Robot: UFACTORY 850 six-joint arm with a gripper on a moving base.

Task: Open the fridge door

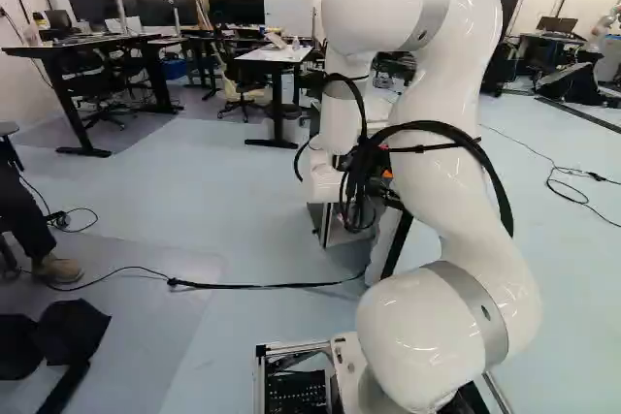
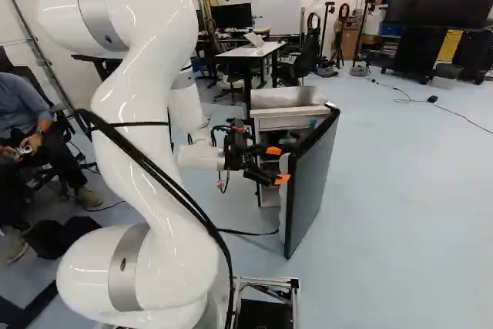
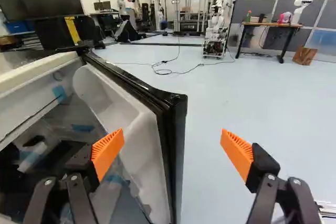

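The gripper (image 2: 278, 165) reaches toward the fridge from its left side in the right base view. There the dark fridge door (image 2: 314, 182) stands swung out from the small white fridge body (image 2: 286, 119), its inside partly showing. In the wrist view the gripper (image 3: 172, 153) is open, its orange pads wide apart. The door's black edge (image 3: 170, 129) lies between the two fingers' lines, nearer one of them. That finger's pad (image 3: 107, 153) is on the inner side, over the white door liner (image 3: 137, 156); the other is out past the door's outer face. Contact cannot be told.
A black cable (image 1: 262, 286) runs across the floor (image 1: 252, 191) beside the base. A seated person with a hand-held device is left of the arm. Desks (image 1: 276, 57) and chairs stand beyond the fridge. Another robot (image 3: 216, 27) and a table (image 3: 270, 24) are farther off.
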